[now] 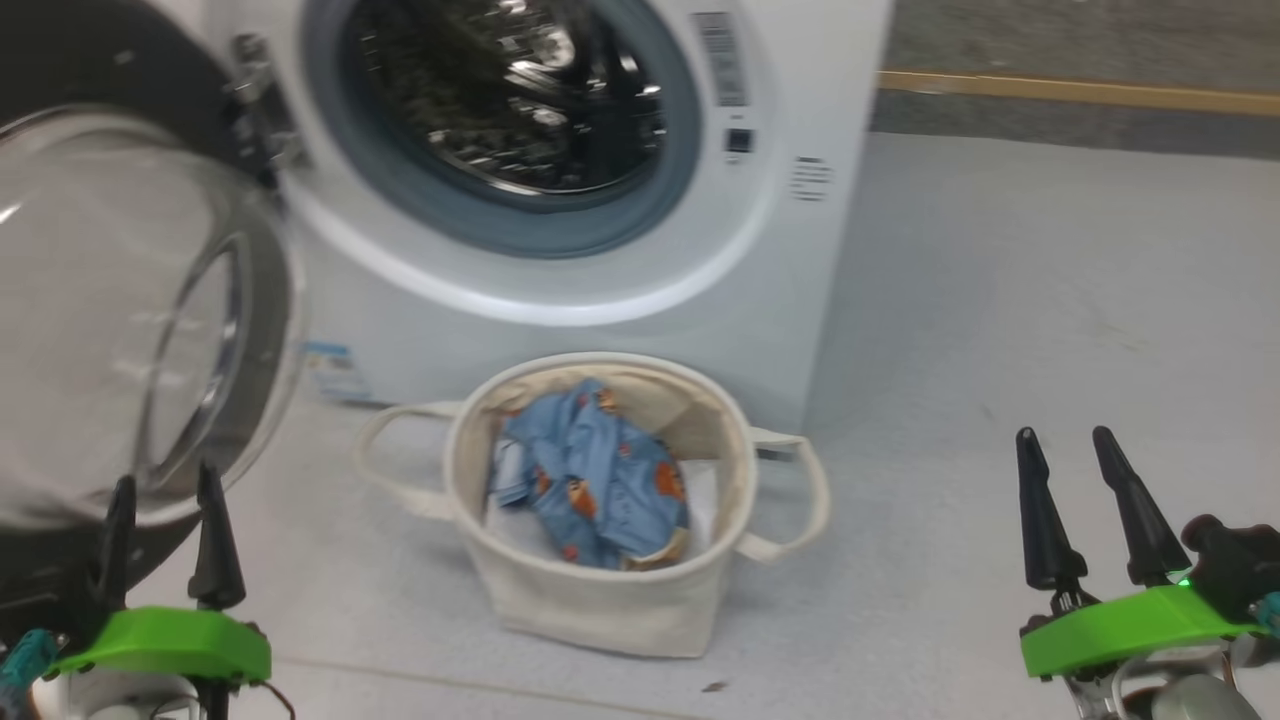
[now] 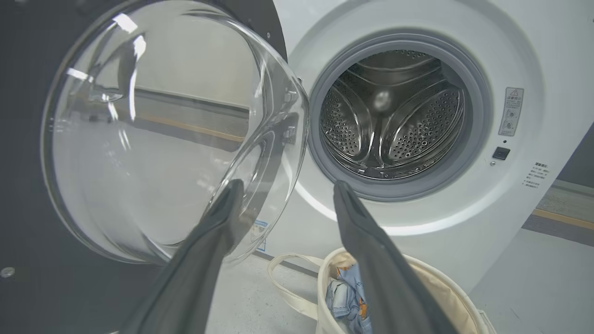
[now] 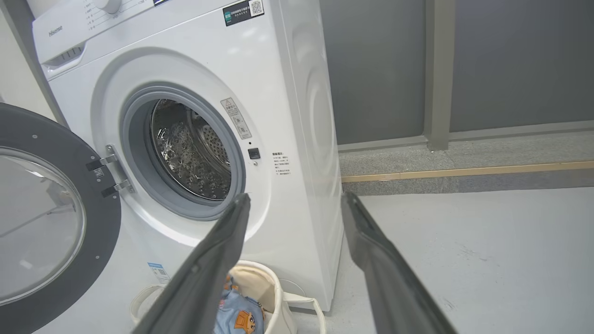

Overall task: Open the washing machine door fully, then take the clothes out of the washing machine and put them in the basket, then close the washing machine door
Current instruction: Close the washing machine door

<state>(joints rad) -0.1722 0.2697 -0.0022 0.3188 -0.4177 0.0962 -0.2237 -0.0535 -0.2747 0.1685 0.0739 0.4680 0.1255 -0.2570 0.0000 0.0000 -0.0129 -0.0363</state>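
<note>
The door (image 1: 130, 300) is standing swung wide at the left of the machine (image 1: 780, 250), its glass bulge facing the left gripper (image 1: 166, 478). The clothes (image 1: 600, 480) are lying bunched in the basket (image 1: 600, 610), just in front of the machine, and the drum (image 1: 520, 90) is looking empty. The left gripper and the right gripper (image 1: 1064, 435) are both spread wide, holding nothing. The door is probably swinging stiff and heavy. Its glossy rim (image 3: 104, 241) is looking slippery, so pushing flat on it, far from the hinge (image 1: 255, 100) and off the glass, is looking safest.
</note>
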